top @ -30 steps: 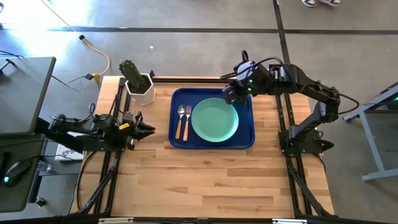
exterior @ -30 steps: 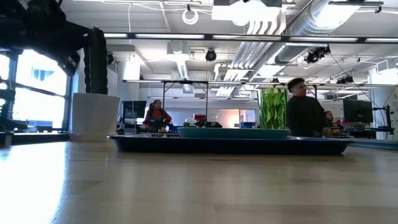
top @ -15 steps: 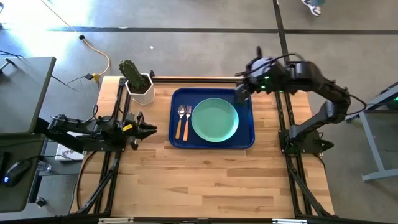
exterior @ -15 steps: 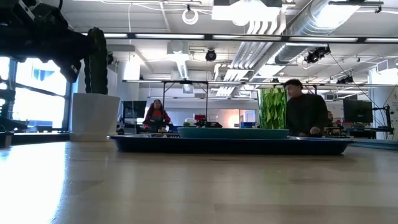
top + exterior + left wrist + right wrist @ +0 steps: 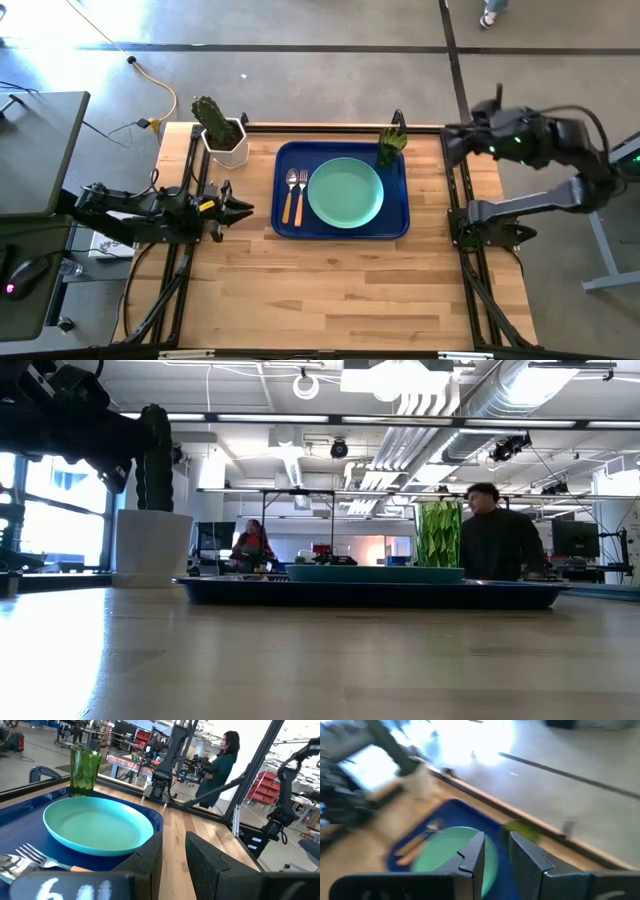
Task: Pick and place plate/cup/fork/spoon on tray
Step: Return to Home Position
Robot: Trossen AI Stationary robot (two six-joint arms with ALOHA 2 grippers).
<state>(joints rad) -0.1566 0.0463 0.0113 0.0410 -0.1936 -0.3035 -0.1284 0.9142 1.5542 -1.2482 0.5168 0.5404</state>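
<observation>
cactus pot (image 5: 228, 143) beside tray (image 5: 288, 160) corner, cup (image 5: 391, 147) beside plate (image 5: 345, 193), left pincer (image 5: 174, 834) and right pincer (image 5: 496, 836) slightly parted, empty

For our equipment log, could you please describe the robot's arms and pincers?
Both arms are black and jointed. The left arm has a yellow wrist patch; the right arm carries green lights and a black cable. The left pincer and right pincer each have two blocky black fingers.

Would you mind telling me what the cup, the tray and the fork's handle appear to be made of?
The cup looks like translucent green plastic or glass: light passes through its wall. The tray seems glossy dark-blue plastic, with moulded rounded corners. The fork has a light orange handle, probably wood, and shiny metal tines.
</observation>
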